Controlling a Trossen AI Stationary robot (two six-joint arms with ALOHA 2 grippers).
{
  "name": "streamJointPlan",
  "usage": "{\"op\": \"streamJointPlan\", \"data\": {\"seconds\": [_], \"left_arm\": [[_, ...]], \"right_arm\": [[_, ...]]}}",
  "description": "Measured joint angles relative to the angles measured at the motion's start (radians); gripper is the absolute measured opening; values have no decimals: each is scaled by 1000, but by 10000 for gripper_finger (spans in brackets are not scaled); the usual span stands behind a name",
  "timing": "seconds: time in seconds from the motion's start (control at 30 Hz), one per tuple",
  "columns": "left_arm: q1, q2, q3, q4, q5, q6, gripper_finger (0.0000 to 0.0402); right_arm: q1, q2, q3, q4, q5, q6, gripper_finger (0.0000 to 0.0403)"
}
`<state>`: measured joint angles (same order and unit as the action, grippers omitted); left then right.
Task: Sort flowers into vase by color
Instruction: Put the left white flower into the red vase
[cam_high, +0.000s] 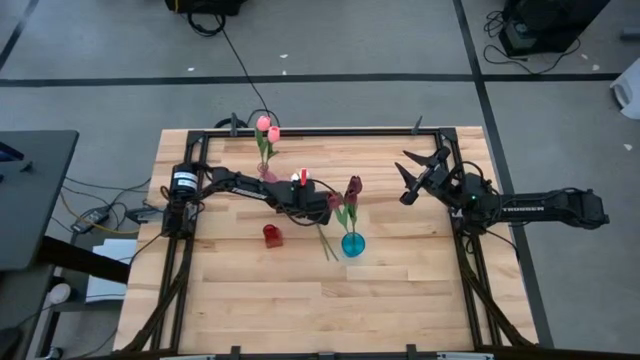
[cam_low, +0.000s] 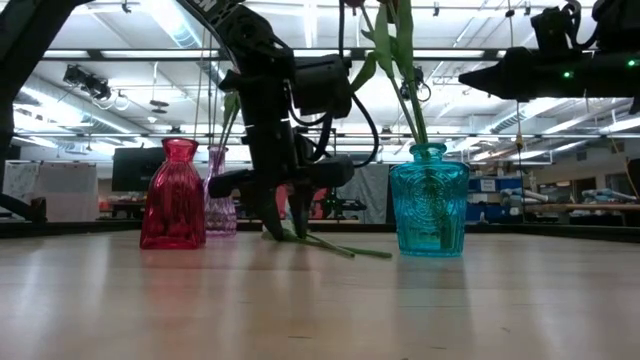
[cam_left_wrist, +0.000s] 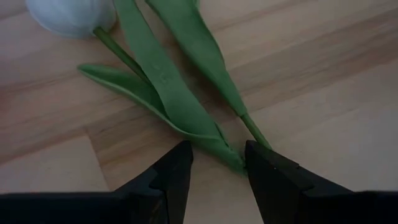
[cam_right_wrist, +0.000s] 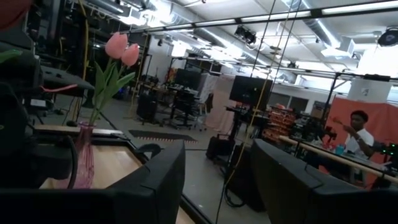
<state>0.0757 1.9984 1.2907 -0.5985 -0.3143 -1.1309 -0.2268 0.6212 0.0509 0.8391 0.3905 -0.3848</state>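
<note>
White tulips (cam_left_wrist: 71, 15) lie flat on the table, their green leaves (cam_left_wrist: 168, 93) and stems (cam_high: 325, 240) running toward the near edge. My left gripper (cam_left_wrist: 217, 165) points down, open, one finger on either side of a stem's lower end (cam_left_wrist: 233, 158); its tips are at the tabletop (cam_low: 285, 232). I cannot tell if they touch it. Dark maroon tulips (cam_high: 353, 187) stand in the teal vase (cam_low: 428, 200). Pink tulips (cam_high: 267, 128) stand in a pinkish glass vase (cam_low: 220, 205). My right gripper (cam_high: 410, 175) hovers open, high, to the right.
A red vase (cam_low: 172, 195) stands just left of my left gripper, and the teal vase (cam_high: 352, 243) just right of the lying stems. A dark frame (cam_high: 330, 131) edges the table. A person (cam_right_wrist: 357, 127) sits far off in the room. Bare wood fills the near half (cam_high: 320, 300).
</note>
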Motion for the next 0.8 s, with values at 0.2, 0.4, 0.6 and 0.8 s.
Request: {"op": "streamJointPlan", "data": {"seconds": [0.2, 0.4, 0.6, 0.8], "left_arm": [[2, 1, 0, -23, 22, 0, 128], [2, 1, 0, -56, 48, 4, 33], [-8, -15, -2, -57, 43, 80, 12], [-14, -117, -7, -87, 32, 134, 4]], "right_arm": [[0, 0, 0, -2, 0, 0, 189], [1, 0, 0, -2, 0, 17, 182], [1, 0, 0, -9, 0, 24, 174], [1, 0, 0, -18, 0, 26, 170]]}}
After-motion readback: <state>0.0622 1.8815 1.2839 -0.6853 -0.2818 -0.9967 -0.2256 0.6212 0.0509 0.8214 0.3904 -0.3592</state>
